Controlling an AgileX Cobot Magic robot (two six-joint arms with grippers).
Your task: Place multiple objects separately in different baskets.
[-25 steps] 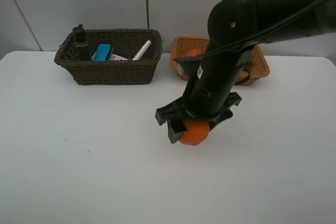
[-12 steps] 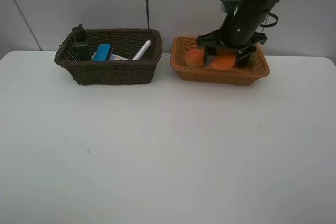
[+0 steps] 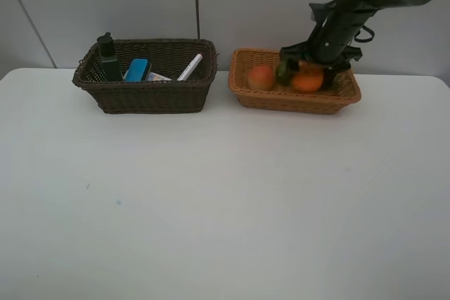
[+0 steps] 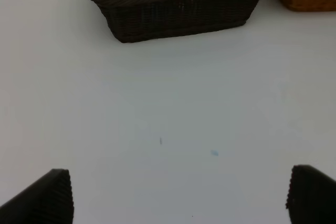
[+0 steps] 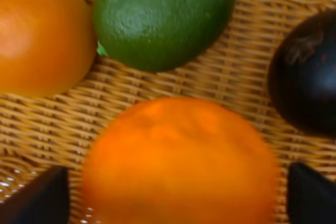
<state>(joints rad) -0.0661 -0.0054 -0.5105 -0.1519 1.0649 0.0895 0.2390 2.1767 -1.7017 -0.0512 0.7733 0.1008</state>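
The light orange-tan basket [image 3: 295,100] holds a red-orange fruit [image 3: 261,76], a green fruit [image 5: 165,17], a dark fruit [image 5: 304,77] and an orange fruit [image 3: 307,81]. My right gripper [image 3: 307,72] hangs down into this basket, open, its fingertips [image 5: 42,198] standing just clear of either side of the orange fruit [image 5: 181,166], which lies on the wicker floor. The dark brown basket [image 3: 151,96] contains the dark green pump bottle [image 3: 108,56], a blue box-like item, a small white printed packet and the white marker [image 3: 190,67]. My left gripper [image 4: 178,198] is open over bare table.
Both baskets stand at the back of the white table [image 3: 211,201], close to the wall. The dark basket's front wall [image 4: 178,11] lies ahead of the left gripper. The left arm is outside the exterior high view.
The right gripper carried the orange fruit from the table's middle into the light basket, lowered it among the other fruits, and its jaws have spread off it. The left gripper has not moved.
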